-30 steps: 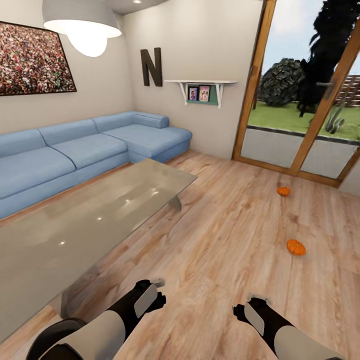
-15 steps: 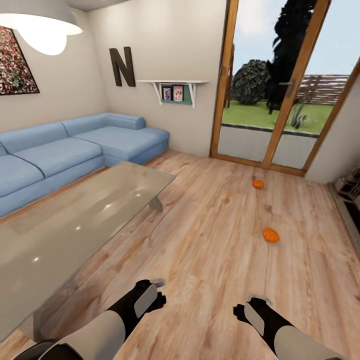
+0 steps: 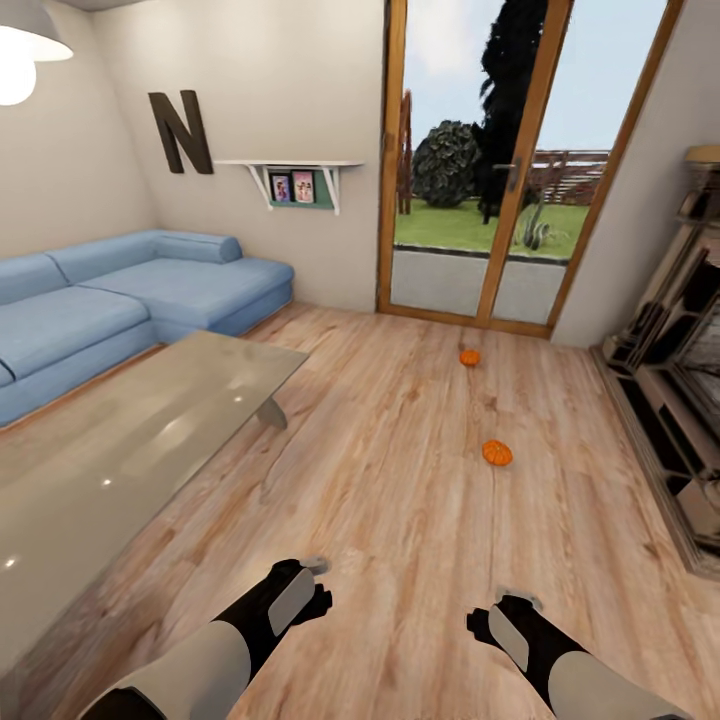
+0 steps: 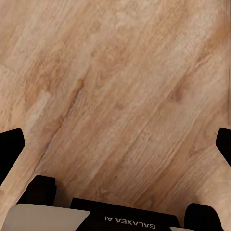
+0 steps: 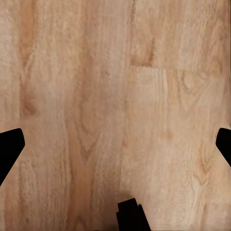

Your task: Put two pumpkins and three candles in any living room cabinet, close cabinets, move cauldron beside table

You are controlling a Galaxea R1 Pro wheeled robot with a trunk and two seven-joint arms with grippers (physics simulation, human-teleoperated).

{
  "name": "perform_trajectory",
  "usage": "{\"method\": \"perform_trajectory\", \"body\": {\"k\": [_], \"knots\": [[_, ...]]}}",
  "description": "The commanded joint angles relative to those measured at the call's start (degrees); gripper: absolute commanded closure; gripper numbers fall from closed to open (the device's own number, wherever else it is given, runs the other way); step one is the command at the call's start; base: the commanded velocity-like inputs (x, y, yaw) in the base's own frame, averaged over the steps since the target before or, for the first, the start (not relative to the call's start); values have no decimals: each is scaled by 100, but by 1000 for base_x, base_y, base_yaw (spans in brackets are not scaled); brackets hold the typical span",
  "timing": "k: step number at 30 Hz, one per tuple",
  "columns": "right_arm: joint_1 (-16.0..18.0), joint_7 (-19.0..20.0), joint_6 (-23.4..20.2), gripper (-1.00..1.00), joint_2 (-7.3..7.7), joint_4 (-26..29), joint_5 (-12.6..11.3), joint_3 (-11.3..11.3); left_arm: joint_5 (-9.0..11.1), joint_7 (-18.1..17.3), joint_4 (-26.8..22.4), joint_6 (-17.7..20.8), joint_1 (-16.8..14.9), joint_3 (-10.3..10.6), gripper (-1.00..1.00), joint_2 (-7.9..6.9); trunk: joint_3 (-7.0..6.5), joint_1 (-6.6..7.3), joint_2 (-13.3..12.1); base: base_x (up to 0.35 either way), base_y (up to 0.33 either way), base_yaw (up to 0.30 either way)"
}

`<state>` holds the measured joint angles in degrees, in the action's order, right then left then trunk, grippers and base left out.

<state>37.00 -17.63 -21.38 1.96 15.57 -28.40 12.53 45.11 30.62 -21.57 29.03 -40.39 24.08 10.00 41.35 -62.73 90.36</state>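
Two orange pumpkins lie on the wooden floor in the head view: the nearer pumpkin ahead and right of centre, the farther pumpkin closer to the glass doors. My left gripper and right gripper hang low at the bottom of the head view, well short of both pumpkins. Each wrist view looks straight down at bare floor planks, with the left fingertips and the right fingertips wide apart at the frame edges and nothing between them. The candles, cabinet and cauldron are out of view.
A long glass-topped table fills the left side, with a blue corner sofa behind it. Wood-framed glass doors stand at the back. A dark fireplace stands against the right wall. Open floor lies between table and fireplace.
The whole head view has swung to the right: sofa, table and pumpkins shifted left in the picture and the fireplace came into view. The arms keep the same pose.
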Motion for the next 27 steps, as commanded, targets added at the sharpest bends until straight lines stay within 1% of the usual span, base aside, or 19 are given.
{"method": "perform_trajectory", "body": {"k": [1, 27], "knots": [[0, -38, -32, -100, 6, 14, -52, 48, 31, 40, -5, 15, -4, 26, -100, 0, 5, 0, 3, 0, 0, -295], [0, -46, -15, -100, 6, -2, -52, 44, 32, 40, -5, 15, -4, 18, -100, 0, 5, 0, 3, 0, 0, -295]]}}
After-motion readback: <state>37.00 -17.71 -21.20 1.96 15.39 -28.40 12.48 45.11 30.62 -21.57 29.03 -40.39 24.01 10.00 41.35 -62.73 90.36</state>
